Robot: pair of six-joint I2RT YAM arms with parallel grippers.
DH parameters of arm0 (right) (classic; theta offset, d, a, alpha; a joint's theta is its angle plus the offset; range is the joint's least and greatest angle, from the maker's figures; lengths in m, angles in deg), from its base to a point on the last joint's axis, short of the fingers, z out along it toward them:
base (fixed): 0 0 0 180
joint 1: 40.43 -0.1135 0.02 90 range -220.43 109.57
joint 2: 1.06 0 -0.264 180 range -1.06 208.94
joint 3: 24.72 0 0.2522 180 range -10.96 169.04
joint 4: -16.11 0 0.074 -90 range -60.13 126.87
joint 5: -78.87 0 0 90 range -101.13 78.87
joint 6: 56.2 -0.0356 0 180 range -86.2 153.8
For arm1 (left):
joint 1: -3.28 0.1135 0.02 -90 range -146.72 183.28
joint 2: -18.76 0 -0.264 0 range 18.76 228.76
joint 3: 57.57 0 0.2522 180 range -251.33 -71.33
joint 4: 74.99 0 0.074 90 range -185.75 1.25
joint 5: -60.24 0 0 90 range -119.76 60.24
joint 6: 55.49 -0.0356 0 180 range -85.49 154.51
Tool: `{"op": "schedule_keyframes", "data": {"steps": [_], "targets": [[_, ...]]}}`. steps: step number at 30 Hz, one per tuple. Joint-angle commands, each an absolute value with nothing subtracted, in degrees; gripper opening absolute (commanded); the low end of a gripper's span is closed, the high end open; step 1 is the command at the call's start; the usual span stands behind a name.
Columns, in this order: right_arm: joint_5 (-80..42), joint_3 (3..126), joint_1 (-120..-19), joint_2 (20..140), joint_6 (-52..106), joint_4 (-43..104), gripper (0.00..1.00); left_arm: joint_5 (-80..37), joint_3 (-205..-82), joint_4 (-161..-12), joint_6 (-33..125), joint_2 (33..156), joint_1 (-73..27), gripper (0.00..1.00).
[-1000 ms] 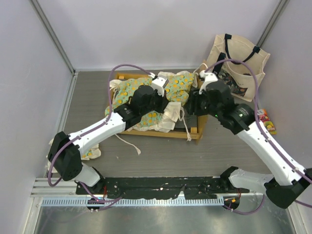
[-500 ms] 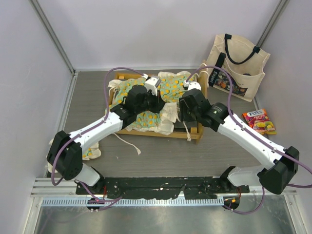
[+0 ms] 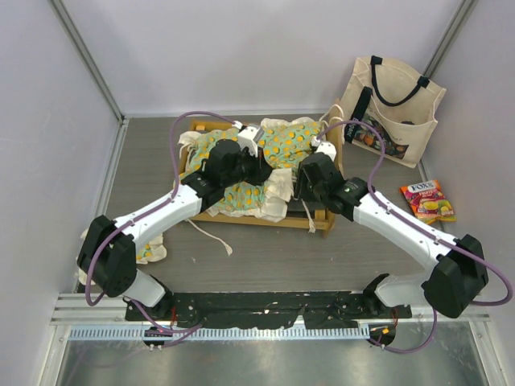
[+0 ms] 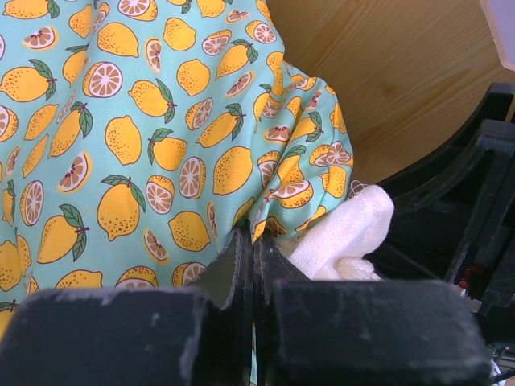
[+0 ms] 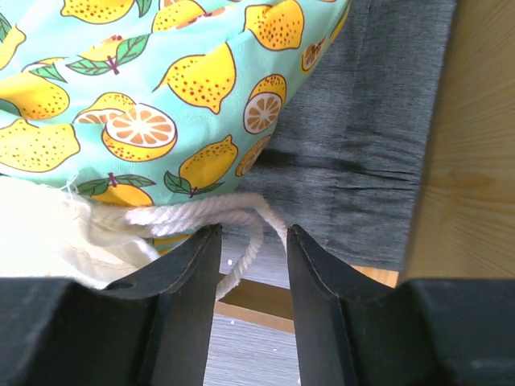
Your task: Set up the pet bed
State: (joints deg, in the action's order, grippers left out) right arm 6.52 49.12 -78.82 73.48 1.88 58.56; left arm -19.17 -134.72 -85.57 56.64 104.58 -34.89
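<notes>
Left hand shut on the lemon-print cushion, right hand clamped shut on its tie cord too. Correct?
Only partly. The left hand is shut on the cushion, but the right hand is not clamped shut. Its jaws stand apart, with the tie cord looping between them. The right wrist view shows this.

A cream tote bag with black handles stands upright at two o'clock on the grey table, leaning back towards the wall, with a printed pocket on its front. Near it, at three o'clock and close to the right wall, a bright sweets packet lies flat, red, yellow and pink, lettered FOXS. At eight o'clock a small ruffled pillow — cream frill, green and orange print — shows only in part. A white slotted strip runs along the six o'clock edge.
</notes>
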Motion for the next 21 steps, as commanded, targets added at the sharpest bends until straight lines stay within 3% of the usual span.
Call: {"op": "schedule_keyframes", "data": {"steps": [1,9,12,15,21], "targets": [[5.0,48.5,-78.2,74.2,-2.9,54.0,0.42,-18.9,-134.2,-82.5,56.9,103.5,-34.1,0.00],[4.3,47.3,-77.8,75.0,-4.6,54.0,0.31,-18.8,-134.1,-82.5,57.0,103.0,-33.6,0.00],[4.1,47.1,-77.7,75.0,-4.6,53.7,0.21,-18.7,-134.1,-82.5,57.0,103.0,-33.5,0.00],[4.6,47.4,-77.8,74.0,-3.5,54.9,0.05,-18.7,-134.0,-82.5,57.1,103.0,-33.4,0.00],[2.7,48.7,-77.8,67.8,4.8,59.0,0.01,-18.2,-134.3,-82.7,57.0,103.8,-33.2,0.00]]}}
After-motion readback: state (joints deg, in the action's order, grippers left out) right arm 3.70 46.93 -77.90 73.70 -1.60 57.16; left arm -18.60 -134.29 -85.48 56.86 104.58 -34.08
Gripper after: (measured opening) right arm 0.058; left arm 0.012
